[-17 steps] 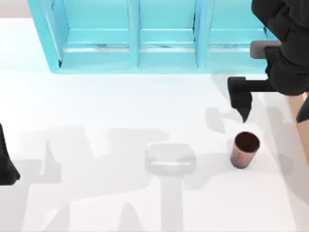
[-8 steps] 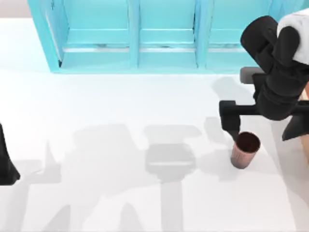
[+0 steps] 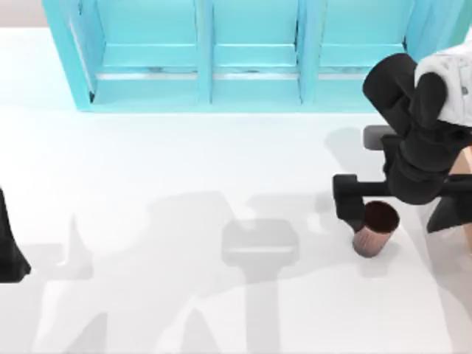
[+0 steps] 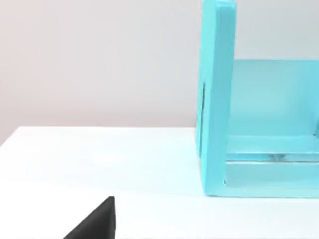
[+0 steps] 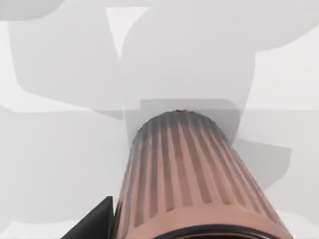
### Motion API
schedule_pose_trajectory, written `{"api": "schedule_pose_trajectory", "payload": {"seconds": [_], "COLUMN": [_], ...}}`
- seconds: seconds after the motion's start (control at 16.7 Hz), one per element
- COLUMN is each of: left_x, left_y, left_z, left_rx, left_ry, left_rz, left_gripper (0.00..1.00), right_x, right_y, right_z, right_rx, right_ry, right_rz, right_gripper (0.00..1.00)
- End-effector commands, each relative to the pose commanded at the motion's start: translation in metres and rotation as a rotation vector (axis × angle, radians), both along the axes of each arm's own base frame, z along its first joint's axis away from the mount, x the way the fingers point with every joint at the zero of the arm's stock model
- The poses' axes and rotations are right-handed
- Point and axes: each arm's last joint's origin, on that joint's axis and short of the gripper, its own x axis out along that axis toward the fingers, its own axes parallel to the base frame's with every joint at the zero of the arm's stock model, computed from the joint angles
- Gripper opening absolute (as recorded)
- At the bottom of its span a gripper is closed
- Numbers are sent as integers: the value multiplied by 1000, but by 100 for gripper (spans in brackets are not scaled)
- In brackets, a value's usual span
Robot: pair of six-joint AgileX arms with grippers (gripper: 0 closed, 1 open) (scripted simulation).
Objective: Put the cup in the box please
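Light-blue shelf unit (image 3: 206,55) along white table (image 3: 147,162) far edge, compartments open.

A white table (image 3: 147,184) carries everything here. A big light-blue shelf unit (image 3: 221,66) stands along its far edge, and the small copper-brown cup (image 3: 372,234) stands upright on the bare surface toward the right side.

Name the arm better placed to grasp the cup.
Right. The right gripper sits at the cup on the table's right side, while the left gripper is parked at the far left edge.
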Motion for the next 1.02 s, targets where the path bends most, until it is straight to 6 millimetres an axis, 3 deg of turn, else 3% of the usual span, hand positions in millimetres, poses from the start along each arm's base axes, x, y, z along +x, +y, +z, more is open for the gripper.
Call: {"api": "schedule_pose_trajectory", "payload": {"seconds": [0.78, 1.02], "left_x": [0, 0], "left_y": [0, 0], "left_z": [0, 0], "left_rx": [0, 0], "left_ry": [0, 0], "left_rz": [0, 0], "left_gripper": [100, 100], "right_x": [0, 0], "right_y": [0, 0], "right_z": [0, 0], "right_rx": [0, 0], "right_ry": [0, 0], "right_rz": [0, 0], "right_gripper": [2, 0]}}
